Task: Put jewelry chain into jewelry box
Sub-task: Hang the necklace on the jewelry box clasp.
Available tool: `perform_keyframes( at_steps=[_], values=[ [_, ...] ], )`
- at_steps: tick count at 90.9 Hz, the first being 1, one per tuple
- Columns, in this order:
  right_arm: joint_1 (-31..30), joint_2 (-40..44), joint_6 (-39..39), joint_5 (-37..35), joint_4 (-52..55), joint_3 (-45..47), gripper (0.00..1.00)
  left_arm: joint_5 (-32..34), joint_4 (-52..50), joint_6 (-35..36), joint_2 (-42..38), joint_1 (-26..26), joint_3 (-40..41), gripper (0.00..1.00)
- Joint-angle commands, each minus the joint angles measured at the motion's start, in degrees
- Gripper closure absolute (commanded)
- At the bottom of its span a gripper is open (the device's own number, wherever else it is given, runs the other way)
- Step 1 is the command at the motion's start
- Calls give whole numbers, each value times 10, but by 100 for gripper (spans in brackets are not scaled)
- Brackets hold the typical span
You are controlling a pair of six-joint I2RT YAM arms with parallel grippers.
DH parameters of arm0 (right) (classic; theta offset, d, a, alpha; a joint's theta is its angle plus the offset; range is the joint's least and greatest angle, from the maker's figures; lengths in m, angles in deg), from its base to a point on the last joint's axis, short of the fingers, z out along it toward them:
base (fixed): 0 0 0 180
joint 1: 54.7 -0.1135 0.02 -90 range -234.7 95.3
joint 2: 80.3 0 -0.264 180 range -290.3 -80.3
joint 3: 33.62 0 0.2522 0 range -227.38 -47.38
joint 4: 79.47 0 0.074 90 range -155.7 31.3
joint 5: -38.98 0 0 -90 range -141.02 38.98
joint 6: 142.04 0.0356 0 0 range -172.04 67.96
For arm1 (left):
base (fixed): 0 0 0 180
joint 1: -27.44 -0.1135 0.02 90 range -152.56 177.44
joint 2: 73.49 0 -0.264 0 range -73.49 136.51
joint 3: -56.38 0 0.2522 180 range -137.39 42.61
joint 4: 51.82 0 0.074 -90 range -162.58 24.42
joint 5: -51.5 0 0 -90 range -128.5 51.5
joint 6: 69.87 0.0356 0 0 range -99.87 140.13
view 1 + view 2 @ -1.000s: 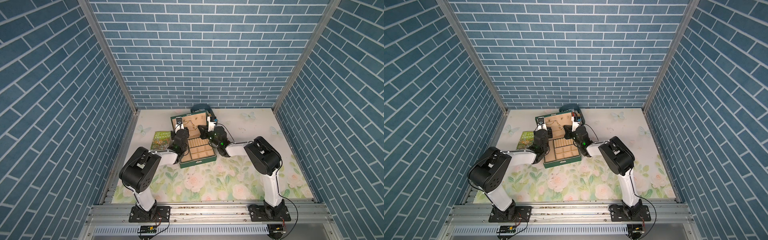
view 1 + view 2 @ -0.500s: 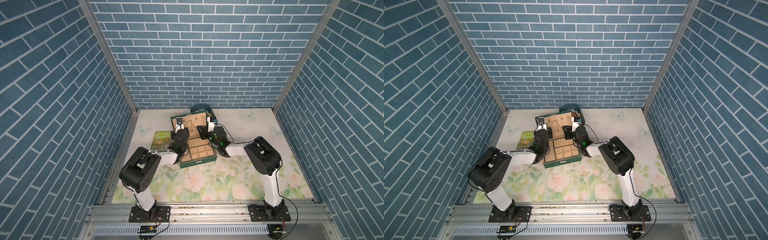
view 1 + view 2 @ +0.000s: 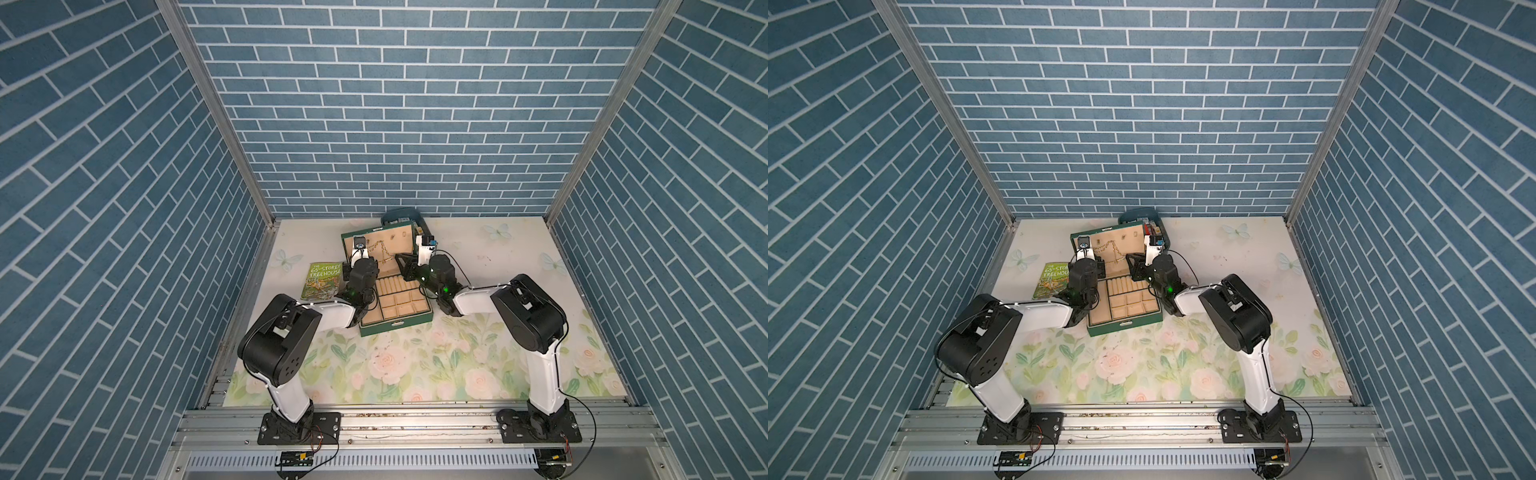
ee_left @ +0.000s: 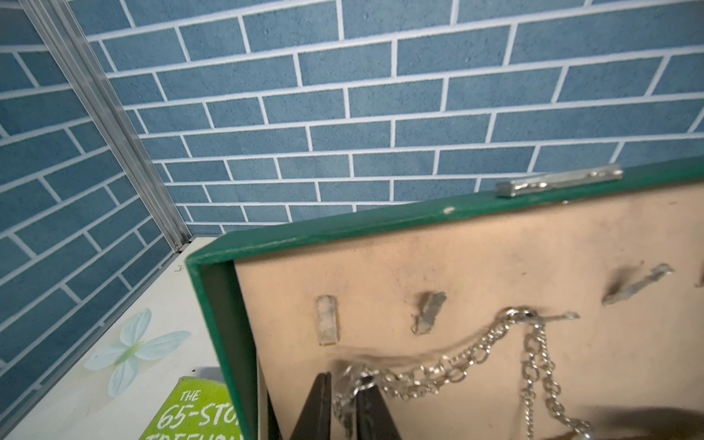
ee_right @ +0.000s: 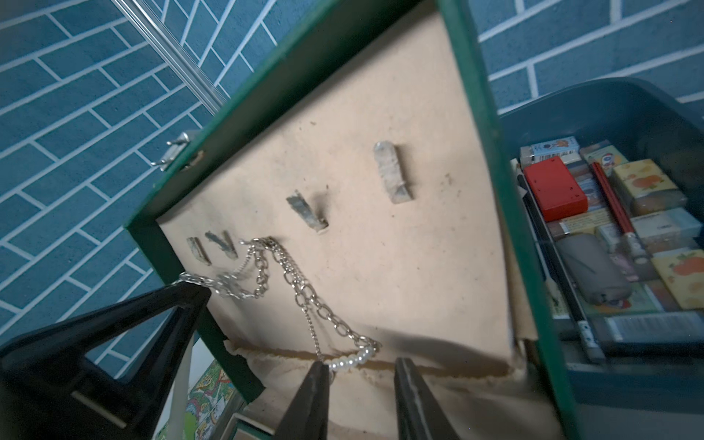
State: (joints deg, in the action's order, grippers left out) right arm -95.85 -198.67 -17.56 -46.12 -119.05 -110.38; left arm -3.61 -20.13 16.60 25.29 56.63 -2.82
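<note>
Shiny metal jewelry chain point(image 4: 457, 360) hangs against the jewelry box point(image 4: 381, 220), lined with matt velvety cloth.

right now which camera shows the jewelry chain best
Right wrist: the jewelry chain shows nearly whole, from a lid hook down to its pearl end. The left wrist view crops its lower part; both top views show only a tiny gold line.

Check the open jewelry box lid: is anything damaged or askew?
Yes. On the jewelry box lid, the beige lining is frayed and peeling along its lower edge, and the lid hooks lean at differing angles. The jewelry chain hangs over one hook.
</note>
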Motion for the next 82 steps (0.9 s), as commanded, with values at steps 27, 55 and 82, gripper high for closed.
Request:
perform_keyframes(
  at_steps=[27,55,82],
  values=[
    [-2,38,-18,-22,-8,10,64,-16,-23,-10,-41,4,-1,62],
    [-1,49,-44,-17,-1,14,63,-16,-35,-11,-72,4,7,63],
    [1,84,-108,-18,118,-7,61,-75,-137,-133,-181,-37,10,32]
  ],
)
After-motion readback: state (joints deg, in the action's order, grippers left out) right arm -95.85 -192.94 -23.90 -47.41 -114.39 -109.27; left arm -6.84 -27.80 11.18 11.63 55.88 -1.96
